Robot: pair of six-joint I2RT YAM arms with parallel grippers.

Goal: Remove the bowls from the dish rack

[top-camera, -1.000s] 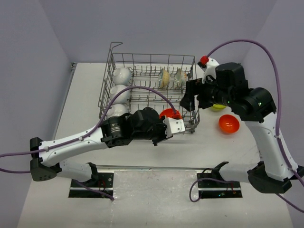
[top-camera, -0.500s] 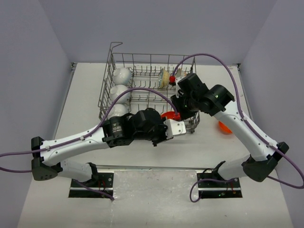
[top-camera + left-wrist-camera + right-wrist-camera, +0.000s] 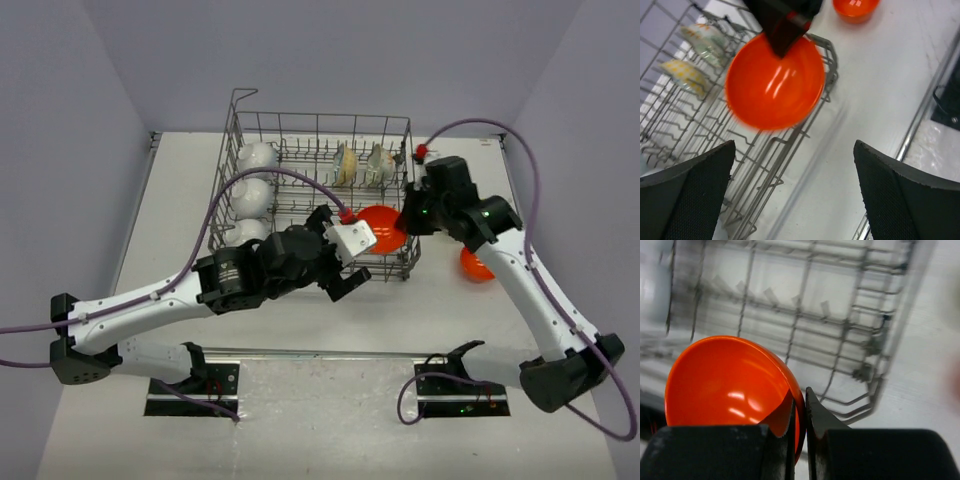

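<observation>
Dish rack (image 3: 300,117): grey wire basket at the far middle of the table (image 3: 170,200), with a raised loop at its far-left corner.

Left column of the rack: three white bowls (image 3: 252,195), one behind another. Back row: two floral bowls (image 3: 346,163) standing on edge between tines.

Left gripper (image 3: 352,262): jaws spread wide and holding nothing, hovering over the rack's near edge.

Orange bowl (image 3: 383,226): glossy, tilted, lifted above the rack's near-right corner. Right gripper (image 3: 799,400) is clamped on its rim, one finger inside and one outside.

Second orange bowl (image 3: 472,265): on the table right of the rack, partly behind the right arm.

White table surface shows along the rack's near side and between its right wall and that bowl.
</observation>
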